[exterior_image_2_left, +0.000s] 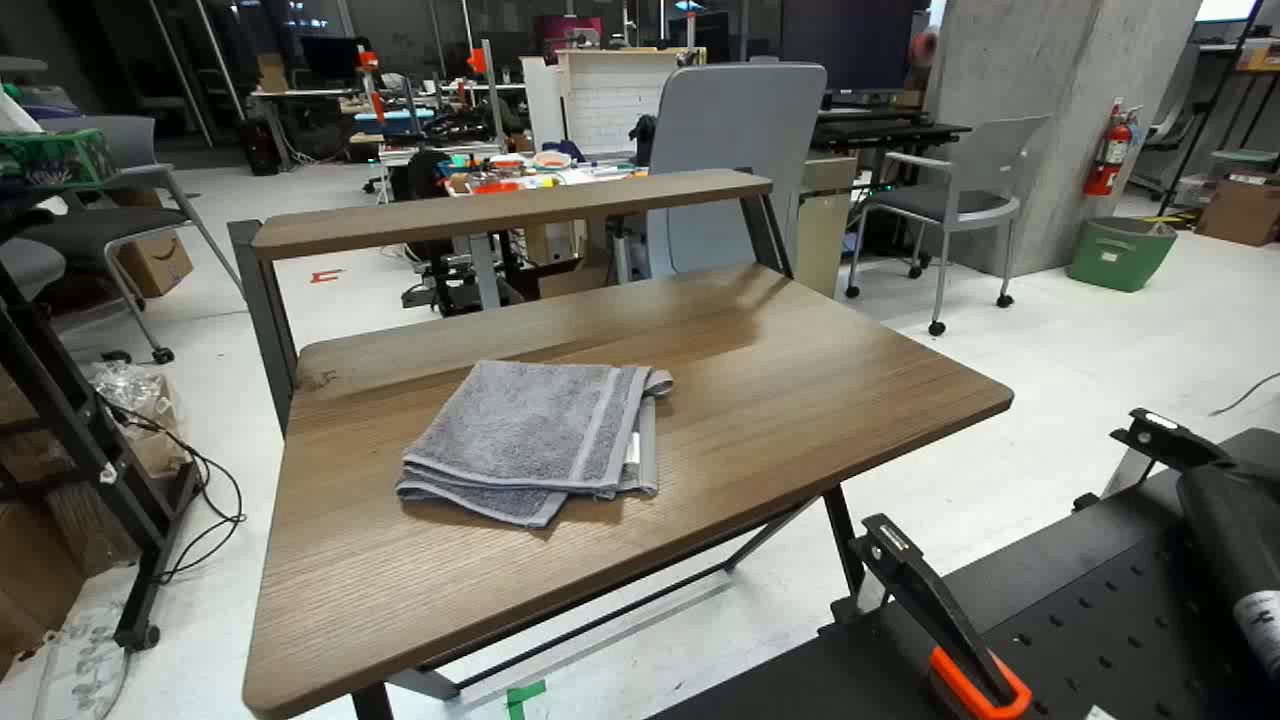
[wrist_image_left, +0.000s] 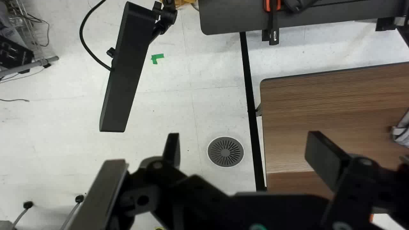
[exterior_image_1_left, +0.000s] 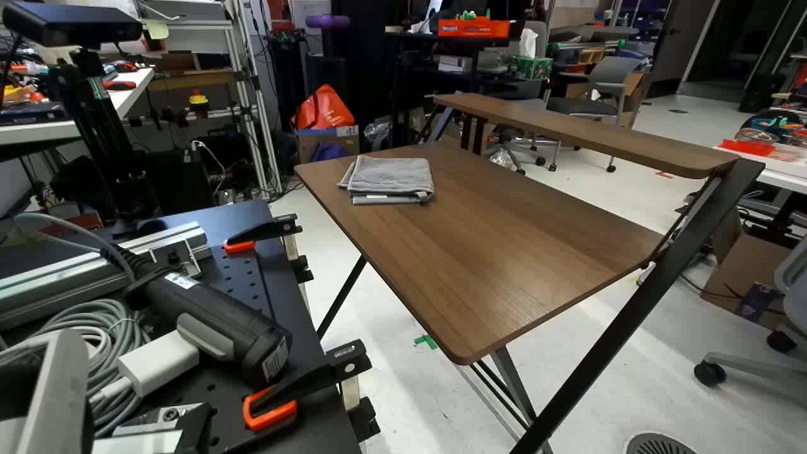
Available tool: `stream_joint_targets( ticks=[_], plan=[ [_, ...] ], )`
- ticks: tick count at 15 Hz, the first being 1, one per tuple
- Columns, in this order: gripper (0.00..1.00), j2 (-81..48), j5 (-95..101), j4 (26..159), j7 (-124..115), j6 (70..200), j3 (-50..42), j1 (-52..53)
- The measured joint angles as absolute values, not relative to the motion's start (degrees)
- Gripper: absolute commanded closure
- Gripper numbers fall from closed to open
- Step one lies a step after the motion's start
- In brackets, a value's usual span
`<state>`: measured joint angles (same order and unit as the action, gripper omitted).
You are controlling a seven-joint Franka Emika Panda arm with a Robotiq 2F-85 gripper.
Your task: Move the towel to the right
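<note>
The grey folded towel (exterior_image_1_left: 391, 176) lies flat on the brown tabletop (exterior_image_1_left: 498, 252) in an exterior view, near the end away from that camera. It also lies there in an exterior view (exterior_image_2_left: 530, 425), with its folded edges and a white tag showing. In the wrist view only a corner of the towel (wrist_image_left: 403, 131) shows at the right edge. My gripper (wrist_image_left: 244, 143) is open and empty, its two fingers wide apart. It is above the tabletop's end and the floor beside it, away from the towel. The gripper does not show in either exterior view.
A raised wooden shelf (exterior_image_2_left: 520, 210) runs along one long side of the tabletop. A black bench with orange-tipped clamps (exterior_image_1_left: 271, 410) stands beside the opposite side. A black camera on a stand (wrist_image_left: 127, 67) shows in the wrist view. A floor drain (wrist_image_left: 225, 151) lies below.
</note>
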<state>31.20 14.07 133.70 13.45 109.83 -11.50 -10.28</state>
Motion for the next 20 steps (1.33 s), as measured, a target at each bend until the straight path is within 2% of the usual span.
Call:
stream_joint_targets(
  ticks=[15,20],
  plan=[
    [0.0,31.15,14.07,133.48,13.29,109.82,-11.46,-10.26],
    [0.0,27.28,14.06,134.37,10.87,111.46,-8.52,-8.53]
  ],
)
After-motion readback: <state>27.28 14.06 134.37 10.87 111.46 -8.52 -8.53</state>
